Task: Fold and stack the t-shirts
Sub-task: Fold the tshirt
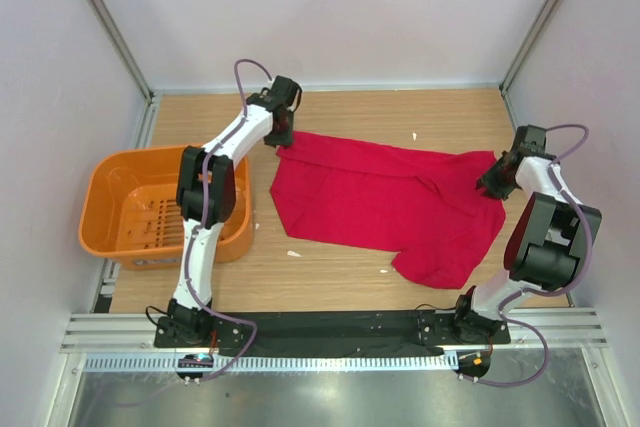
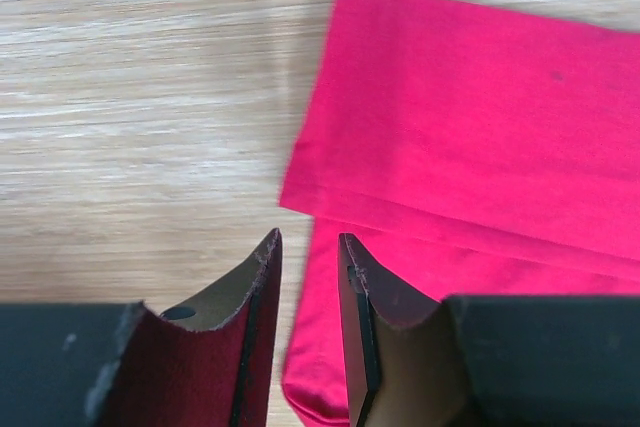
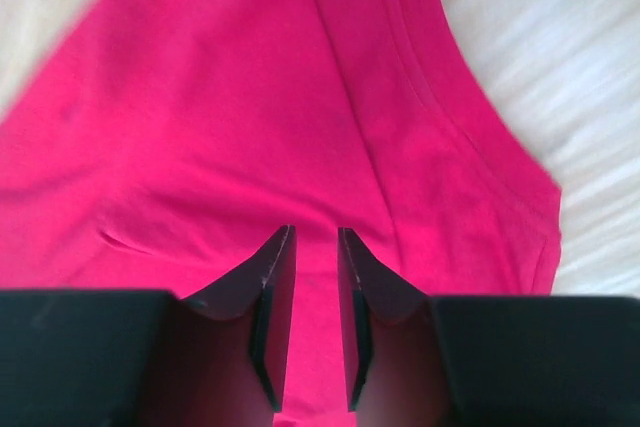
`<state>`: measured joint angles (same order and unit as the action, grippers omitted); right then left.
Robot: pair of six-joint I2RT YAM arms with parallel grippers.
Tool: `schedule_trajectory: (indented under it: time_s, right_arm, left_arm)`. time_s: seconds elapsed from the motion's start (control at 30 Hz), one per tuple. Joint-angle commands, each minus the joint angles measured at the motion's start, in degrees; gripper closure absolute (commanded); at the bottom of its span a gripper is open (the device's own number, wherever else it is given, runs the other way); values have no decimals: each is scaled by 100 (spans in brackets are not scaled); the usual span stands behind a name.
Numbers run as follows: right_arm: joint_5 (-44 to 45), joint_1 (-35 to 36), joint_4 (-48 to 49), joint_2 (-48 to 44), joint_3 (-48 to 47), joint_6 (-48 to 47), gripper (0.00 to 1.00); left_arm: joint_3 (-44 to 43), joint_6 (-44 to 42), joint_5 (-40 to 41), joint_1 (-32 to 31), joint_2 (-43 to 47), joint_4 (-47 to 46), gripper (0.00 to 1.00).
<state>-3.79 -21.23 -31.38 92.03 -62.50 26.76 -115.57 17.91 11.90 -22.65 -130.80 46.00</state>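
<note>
While the shirt lies spread but rumpled across the counter, we judge the step in hand to be moving our empty pincers off its two ends. Our left pincer hovers narrowly parted at the far left corner, gripping nothing. Our right pincer, likewise narrowly parted, hangs over the right end with no cloth visibly caught. Next, the left should draw back off the cloth and the right move over the shirt's middle. The basket stands left, near the shirt but clear of it.

left pincer slightly parted, right pincer likewise
</note>
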Motion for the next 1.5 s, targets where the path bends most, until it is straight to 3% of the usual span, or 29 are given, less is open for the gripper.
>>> schedule_trajectory:
  time_s: [0.0, 0.2, 0.87, 1.03, 1.1, 1.2, 1.23, 1.3, 1.4, 1.47]
  right_arm:
    - [-104, -21, -87, -308, 176, -145, 72]
    - [-17, -21, -114, -352, 528, -303, 62]
    - [-280, 189, -246, -422, 590, -294, 56]
    - [-402, 1609, -379, -931, 379, -76, 52]
    - [-918, 2122, -72, -1125, 440, 379, 50]
    - [-1822, 3290, 1349, -1030, 868, 1275, 44]
    - [-1914, 3536, 1841, -907, 975, 2018, 43]
    - [-1950, 4160, 2915, -470, 1055, 2489, 37]
    - [-1941, 4855, 3725, 241, 820, 2913, 38]
    - [-2011, 5128, 4059, 630, 643, 3071, 52]
  left_arm:
    - [-106, -156, -83, 217, -112, 41, 70]
    - [-1, -60, -170, 349, -77, -21, 69]
    - [157, 142, -390, 376, 19, 182, 71]
    - [447, 388, -645, 332, 432, 155, 70]
    - [648, 415, -645, 279, 704, 129, 67]
    - [842, 494, -628, 279, 1038, 85, 66]
    - [878, 494, -636, 279, 1109, 59, 66]
    - [913, 529, -619, 279, 1284, 23, 66]
    - [861, 564, -680, 279, 1443, 41, 66]
    - [869, 573, -680, 279, 1540, 41, 66]
